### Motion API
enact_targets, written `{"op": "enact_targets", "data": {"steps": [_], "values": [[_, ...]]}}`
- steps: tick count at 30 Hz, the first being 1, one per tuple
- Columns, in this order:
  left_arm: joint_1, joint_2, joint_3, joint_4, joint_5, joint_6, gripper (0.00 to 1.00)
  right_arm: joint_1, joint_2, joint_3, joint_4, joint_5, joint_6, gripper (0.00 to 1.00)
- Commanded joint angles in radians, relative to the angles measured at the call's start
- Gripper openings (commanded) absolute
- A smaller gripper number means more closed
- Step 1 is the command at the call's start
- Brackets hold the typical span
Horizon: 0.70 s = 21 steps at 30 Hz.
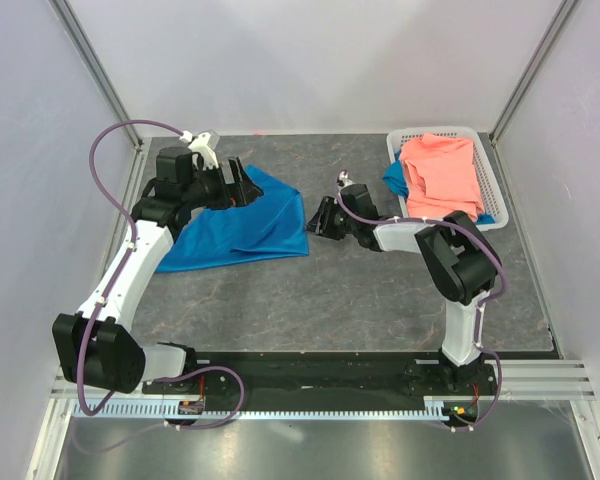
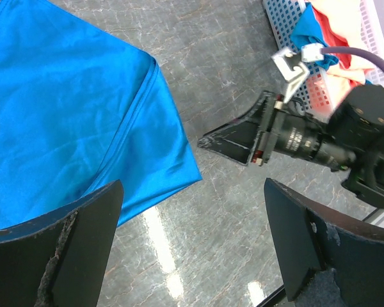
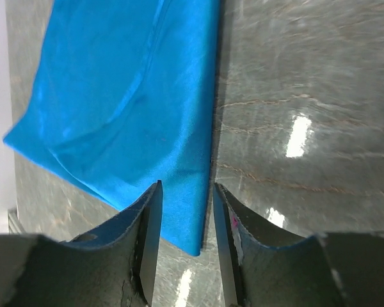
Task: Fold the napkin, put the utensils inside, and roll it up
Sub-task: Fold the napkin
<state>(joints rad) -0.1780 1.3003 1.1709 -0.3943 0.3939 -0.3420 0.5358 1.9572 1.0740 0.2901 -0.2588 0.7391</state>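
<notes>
The bright blue soft cloth napkin (image 1: 245, 225) lies on the grey marbled bench (image 1: 360, 290), on its left half. It is folded over, so that a double edge shows along its right side in the left wrist view.

The left arm (image 1: 130, 270) reaches over the far part of the napkin. The left jaws stand wide apart and hold nothing. They are above the cloth, to the left of its right border.

The right arm (image 1: 460, 260) bends toward the left, and the right jaws are low, at the napkin's right edge. The gap between them is narrow, and that edge of the cloth shows inside the gap. I cannot tell if they touch the cloth.

At the far right corner stands a white plastic basket (image 1: 395, 150). It holds a salmon-pink cloth (image 1: 440, 170), and a blue scrap (image 1: 392, 180) comes out from under this cloth.
</notes>
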Motion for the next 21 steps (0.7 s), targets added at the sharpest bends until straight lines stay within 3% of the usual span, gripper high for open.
{"op": "enact_targets", "data": {"steps": [1, 13, 21], "values": [[0.005, 0.007, -0.005, 0.032, -0.018, -0.005, 0.98, -0.003, 0.052, 0.063, -0.028, -0.123, -0.06, 0.44], [0.005, 0.004, -0.005, 0.032, -0.021, -0.002, 0.98, 0.0, 0.081, 0.078, -0.091, -0.102, -0.078, 0.43], [0.005, -0.001, -0.005, 0.032, -0.018, -0.002, 0.98, 0.003, 0.095, 0.102, -0.149, -0.063, -0.098, 0.35]]}}
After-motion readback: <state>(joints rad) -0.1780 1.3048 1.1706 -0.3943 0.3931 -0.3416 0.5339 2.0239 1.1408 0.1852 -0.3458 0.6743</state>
